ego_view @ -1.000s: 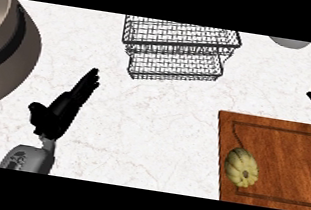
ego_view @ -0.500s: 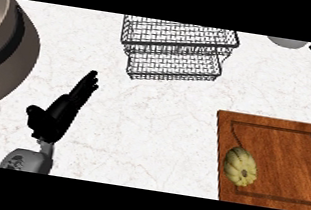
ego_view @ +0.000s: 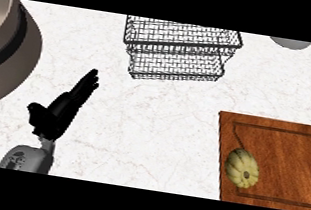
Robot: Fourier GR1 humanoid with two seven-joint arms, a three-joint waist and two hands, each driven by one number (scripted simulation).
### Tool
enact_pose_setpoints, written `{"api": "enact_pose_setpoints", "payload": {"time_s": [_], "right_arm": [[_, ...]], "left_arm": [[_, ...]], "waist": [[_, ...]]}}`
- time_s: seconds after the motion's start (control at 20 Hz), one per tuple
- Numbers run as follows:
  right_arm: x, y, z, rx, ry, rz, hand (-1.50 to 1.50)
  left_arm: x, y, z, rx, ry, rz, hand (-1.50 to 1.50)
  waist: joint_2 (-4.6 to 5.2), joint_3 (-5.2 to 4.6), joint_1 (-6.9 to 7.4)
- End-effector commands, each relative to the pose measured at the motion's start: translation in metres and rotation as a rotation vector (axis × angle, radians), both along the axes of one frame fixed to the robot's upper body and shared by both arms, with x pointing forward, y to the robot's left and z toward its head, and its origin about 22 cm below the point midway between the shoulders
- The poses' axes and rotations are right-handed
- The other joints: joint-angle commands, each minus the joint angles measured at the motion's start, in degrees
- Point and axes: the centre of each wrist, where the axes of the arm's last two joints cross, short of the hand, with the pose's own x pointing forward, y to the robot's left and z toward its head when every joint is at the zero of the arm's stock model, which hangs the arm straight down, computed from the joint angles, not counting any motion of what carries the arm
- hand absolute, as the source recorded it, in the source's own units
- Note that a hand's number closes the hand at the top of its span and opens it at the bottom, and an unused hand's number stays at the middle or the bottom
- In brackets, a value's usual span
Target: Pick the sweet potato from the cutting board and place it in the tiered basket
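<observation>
On marble counter [ego_view: 156, 122]: cutting board [ego_view: 286, 147], tiered basket [ego_view: 179, 50].

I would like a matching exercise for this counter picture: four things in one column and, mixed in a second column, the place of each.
Things:
1. black wire tiered basket
2. brown wooden cutting board
3. pale yellow ribbed vegetable
4. black left hand

Places:
A. lower left, fingers straight
B. on the board, near its left edge
C. top centre of the counter
D. lower right of the counter

Pairs: 1-C, 2-D, 3-B, 4-A
</observation>
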Motion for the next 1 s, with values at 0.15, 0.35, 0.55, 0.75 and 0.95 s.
{"api": "enact_pose_setpoints", "payload": {"time_s": [0.15,0.35,0.55,0.75,0.95], "right_arm": [[0.013,0.084,0.012,-0.009,0.056,0.036,1.50],[0.026,0.094,-0.008,-0.049,0.096,0.053,1.50],[0.026,0.133,-0.027,-0.035,0.100,0.077,1.50],[0.028,0.153,-0.040,-0.029,0.115,0.087,1.50],[0.033,0.151,-0.063,0.033,0.153,0.110,1.50]], "left_arm": [[0.003,-0.004,-0.001,0.003,-0.001,-0.008,0.00],[0.004,-0.006,0.006,0.000,-0.026,0.000,0.00],[0.000,-0.024,0.000,-0.009,-0.026,-0.010,0.00],[0.002,-0.014,-0.009,0.002,0.000,-0.020,0.00],[0.003,-0.019,0.001,-0.005,-0.021,-0.028,0.00]], "waist": [[0.23,0.00,0.58],[0.51,0.01,1.11],[0.46,0.02,1.00],[0.59,0.00,1.00],[0.72,0.02,1.42]]}}
